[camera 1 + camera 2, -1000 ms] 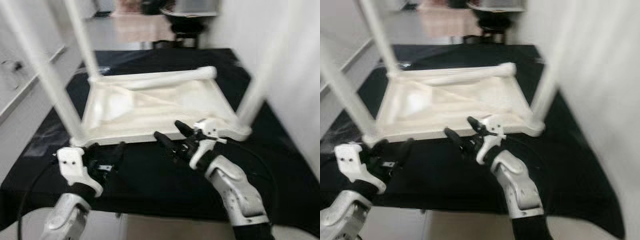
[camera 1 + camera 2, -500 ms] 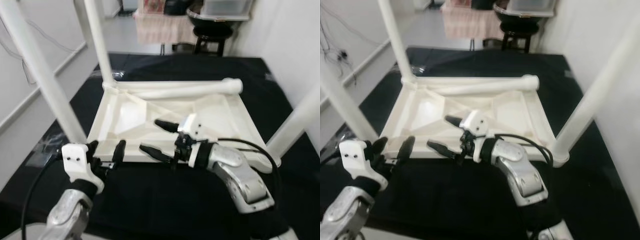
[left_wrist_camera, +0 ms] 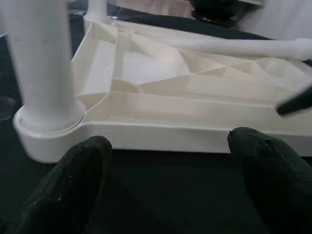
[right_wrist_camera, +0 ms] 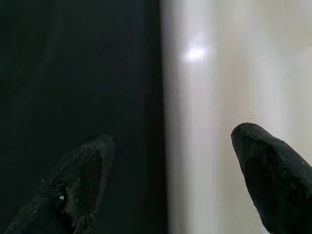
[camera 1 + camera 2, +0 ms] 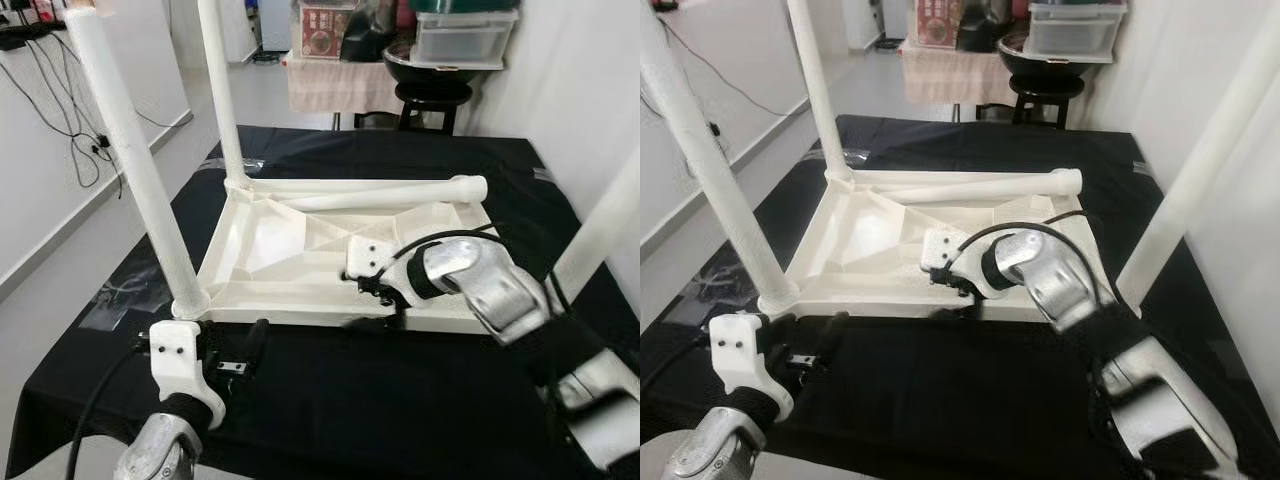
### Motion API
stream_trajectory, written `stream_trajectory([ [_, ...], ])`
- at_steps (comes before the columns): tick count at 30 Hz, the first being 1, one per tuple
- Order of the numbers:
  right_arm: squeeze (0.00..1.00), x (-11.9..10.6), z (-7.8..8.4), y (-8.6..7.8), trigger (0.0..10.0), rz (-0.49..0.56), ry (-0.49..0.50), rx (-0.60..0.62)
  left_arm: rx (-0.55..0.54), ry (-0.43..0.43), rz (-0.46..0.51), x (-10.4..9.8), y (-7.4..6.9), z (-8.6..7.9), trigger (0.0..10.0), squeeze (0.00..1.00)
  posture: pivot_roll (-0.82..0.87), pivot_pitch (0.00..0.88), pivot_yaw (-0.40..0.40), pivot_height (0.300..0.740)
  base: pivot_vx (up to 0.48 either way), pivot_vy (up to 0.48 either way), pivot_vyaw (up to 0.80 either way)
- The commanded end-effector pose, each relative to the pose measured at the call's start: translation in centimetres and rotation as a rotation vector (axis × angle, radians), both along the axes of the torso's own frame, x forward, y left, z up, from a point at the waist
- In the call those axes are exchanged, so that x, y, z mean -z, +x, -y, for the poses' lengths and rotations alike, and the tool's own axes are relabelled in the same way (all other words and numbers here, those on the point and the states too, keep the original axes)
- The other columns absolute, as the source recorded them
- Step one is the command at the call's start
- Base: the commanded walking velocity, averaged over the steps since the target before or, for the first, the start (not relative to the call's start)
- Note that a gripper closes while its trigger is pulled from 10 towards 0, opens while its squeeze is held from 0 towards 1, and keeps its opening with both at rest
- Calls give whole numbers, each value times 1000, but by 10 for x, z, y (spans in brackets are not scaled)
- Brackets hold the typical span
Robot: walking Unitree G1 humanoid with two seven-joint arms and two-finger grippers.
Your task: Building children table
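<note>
While both grippers' fingers stay spread, right gripper [image 5: 375, 318] straddles the inverted children's table [image 5: 300, 240] rim at centre frame: light, rigid plastic, best gripped there.

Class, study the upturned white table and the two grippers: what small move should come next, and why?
Probably close the right gripper on the near rim of the tabletop. Its open fingers straddle that rim's edge, one over black cloth, one over white plastic. The left gripper waits open before the same rim.

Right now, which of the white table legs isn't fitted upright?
The leg lying flat across the far edge of the upturned tabletop. The other three stand upright in corner sockets.
</note>
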State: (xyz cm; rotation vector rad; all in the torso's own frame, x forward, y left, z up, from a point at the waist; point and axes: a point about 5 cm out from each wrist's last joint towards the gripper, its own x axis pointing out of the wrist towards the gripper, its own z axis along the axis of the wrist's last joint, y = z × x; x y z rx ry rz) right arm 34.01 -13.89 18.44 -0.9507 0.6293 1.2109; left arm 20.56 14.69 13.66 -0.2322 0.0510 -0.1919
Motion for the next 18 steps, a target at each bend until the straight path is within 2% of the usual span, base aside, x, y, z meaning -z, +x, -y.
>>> stream_trajectory([
  [1, 0, -2, -1, 0, 10000, 2, -19, -22, 12, -6, -10, 1, 0, 2, 10000, 0, -38, 53, -11, 740, 0, 0, 0],
  [4, 0, -2, 8, 2, 10000, -45, -77, -23, 23, -4, -7, 1, -1, 4, 10000, 0, -42, 53, -17, 740, 0, 0, 0],
  [6, 0, 2, 14, 10, 10000, -69, -148, 48, 30, -11, -3, 1, -2, 6, 10000, 0, -40, 55, -21, 740, 0, 0, 0],
  [11, 0, 11, 15, 13, 10000, -107, -201, 107, 33, -17, -4, 1, -2, 6, 10000, 0, -38, 55, -22, 740, 0, 0, 0],
  [12, 0, 15, 15, 13, 4196, -124, -216, 126, 34, -18, -3, 1, -2, 7, 10000, 0, -39, 54, -22, 740, 0, 0, 0],
  [14, 0, 18, 15, 13, 4196, -136, -227, 139, 35, -19, -2, 1, -2, 7, 10000, 0, -39, 54, -22, 740, 0, 0, 0],
  [15, 0, 20, 15, 13, 1490, -149, -241, 148, 37, -20, -2, 1, -2, 7, 10000, 0, -39, 55, -23, 740, 0, 0, 0],
  [16, 0, 22, 14, 13, 0, -153, -242, 158, 38, -20, -1, 1, -2, 7, 10000, 0, -39, 55, -23, 740, 0, 0, 0],
  [18, 0, 23, 14, 13, 0, -154, -241, 163, 39, -21, -1, 1, -2, 7, 10000, 0, -39, 55, -23, 740, 0, 0, 0],
])
